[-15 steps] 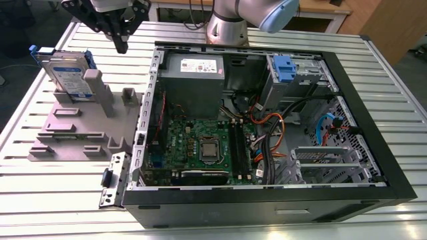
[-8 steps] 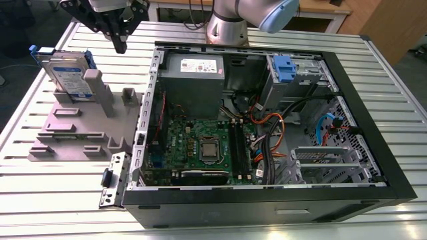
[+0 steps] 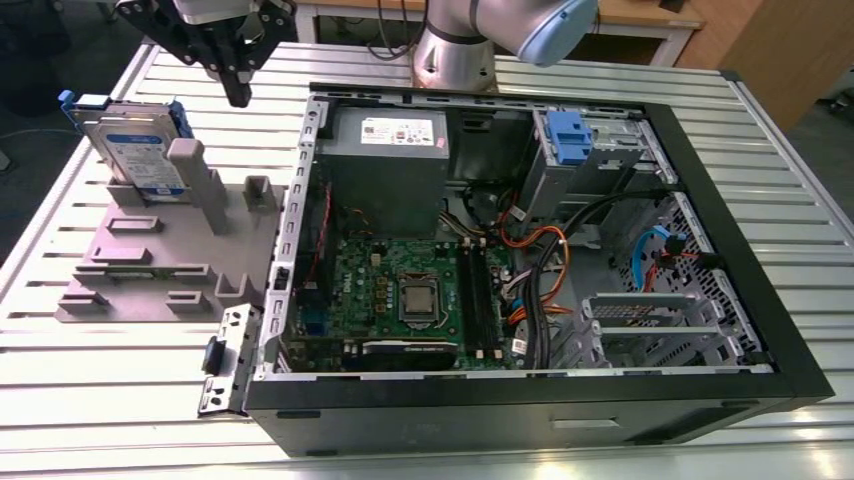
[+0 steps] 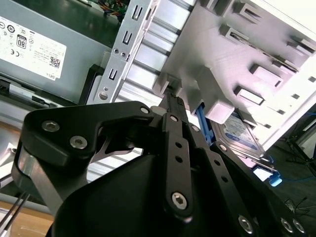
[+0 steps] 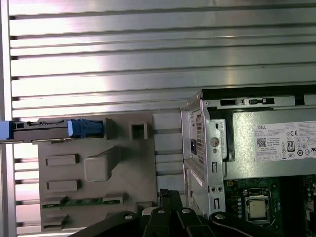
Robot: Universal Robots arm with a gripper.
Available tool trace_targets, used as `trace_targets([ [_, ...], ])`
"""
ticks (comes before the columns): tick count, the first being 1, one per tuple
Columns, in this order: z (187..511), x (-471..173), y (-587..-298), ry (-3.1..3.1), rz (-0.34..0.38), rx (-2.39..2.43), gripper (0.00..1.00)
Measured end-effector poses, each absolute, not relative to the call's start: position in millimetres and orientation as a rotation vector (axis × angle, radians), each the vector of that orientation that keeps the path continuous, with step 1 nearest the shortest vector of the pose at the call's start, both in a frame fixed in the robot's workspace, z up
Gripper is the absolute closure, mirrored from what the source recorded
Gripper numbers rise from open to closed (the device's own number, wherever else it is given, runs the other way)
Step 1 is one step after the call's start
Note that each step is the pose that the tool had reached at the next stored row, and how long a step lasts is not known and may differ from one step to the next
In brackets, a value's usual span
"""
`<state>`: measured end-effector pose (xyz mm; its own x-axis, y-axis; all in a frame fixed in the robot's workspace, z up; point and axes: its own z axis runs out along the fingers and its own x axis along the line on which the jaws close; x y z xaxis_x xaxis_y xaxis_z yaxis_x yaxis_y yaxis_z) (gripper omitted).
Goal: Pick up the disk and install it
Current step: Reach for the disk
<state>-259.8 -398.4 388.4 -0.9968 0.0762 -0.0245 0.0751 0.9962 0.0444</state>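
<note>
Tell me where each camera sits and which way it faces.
Exterior view: off the arm, looking down into the open black computer case; arm and black gripper show.
First wrist view: on the wrist, looking down at the grey plastic holder; gripper shows.
Second wrist view: behind the gripper, looking along it.
Both wrist views share the silver, blue-framed rectangular disk.

Above disk (image 3: 139, 150): free | grey post (image 3: 187, 168) just beside it
</note>
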Motion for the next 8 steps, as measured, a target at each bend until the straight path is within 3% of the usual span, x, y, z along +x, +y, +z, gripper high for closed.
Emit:
trace_targets([
  [8, 388.4, -262.3, -398.4, 3.113, 0.068, 0.118, 0.89],
])
